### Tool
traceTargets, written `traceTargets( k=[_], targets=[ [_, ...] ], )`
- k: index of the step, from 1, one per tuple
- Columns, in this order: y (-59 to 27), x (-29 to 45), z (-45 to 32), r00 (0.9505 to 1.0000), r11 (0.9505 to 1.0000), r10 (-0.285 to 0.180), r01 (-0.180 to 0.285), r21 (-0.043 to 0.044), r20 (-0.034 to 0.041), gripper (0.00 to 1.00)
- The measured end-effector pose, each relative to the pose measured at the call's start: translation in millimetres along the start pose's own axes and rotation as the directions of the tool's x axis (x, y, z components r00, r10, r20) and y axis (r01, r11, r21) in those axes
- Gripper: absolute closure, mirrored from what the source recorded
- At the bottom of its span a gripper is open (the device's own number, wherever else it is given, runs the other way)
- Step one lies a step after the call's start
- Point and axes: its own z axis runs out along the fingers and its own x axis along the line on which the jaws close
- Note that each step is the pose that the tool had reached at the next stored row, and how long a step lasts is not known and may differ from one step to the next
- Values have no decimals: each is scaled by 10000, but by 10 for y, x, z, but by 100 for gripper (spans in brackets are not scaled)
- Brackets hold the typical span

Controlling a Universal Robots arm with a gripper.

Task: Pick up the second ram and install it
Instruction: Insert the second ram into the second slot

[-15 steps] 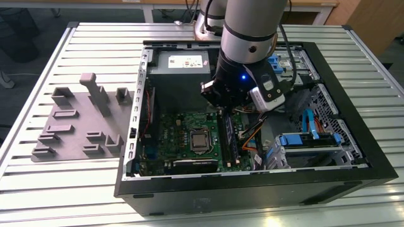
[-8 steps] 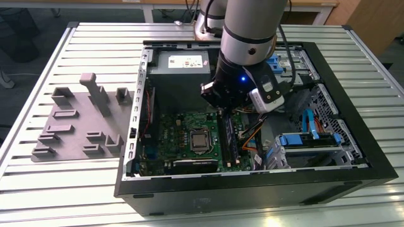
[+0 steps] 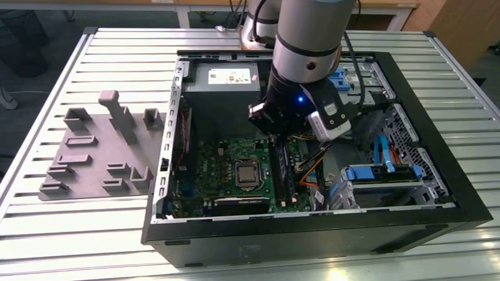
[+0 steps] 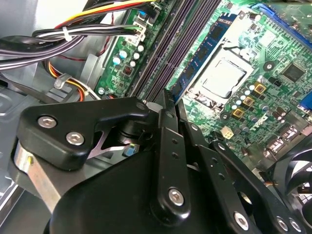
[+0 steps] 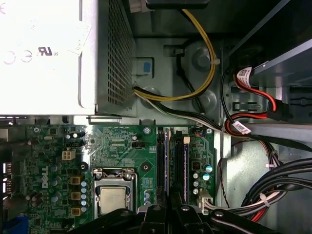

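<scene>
The jaws (image 4: 168, 100) are being held narrowly together directly over the memory slots (image 5: 171, 161) of the motherboard (image 3: 226, 161); whether a stick is being pinched between them cannot be told. A blue-green second ram (image 4: 197, 58) is being seen standing on edge in the slot nearest the processor socket (image 4: 223, 78), just beyond the jaw tips in the second wrist view. In the first wrist view the socket (image 5: 113, 195) is lying beside the slots, and bundled cables (image 5: 195, 92) are being routed past them to the power supply (image 5: 53, 53). In the exterior view the open computer case (image 3: 437, 193) is resting on the slatted worktop (image 3: 70, 234), with a grey fixture plate (image 3: 98, 152) beside the case.
</scene>
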Motion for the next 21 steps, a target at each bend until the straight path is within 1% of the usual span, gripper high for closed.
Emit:
traceTargets(
  k=[12,21],
  targets=[
    [-1,-1,54,10000,10000,-1,1,0,0,86],
    [-2,-2,116,10000,10000,-1,1,0,0,86]
  ],
)
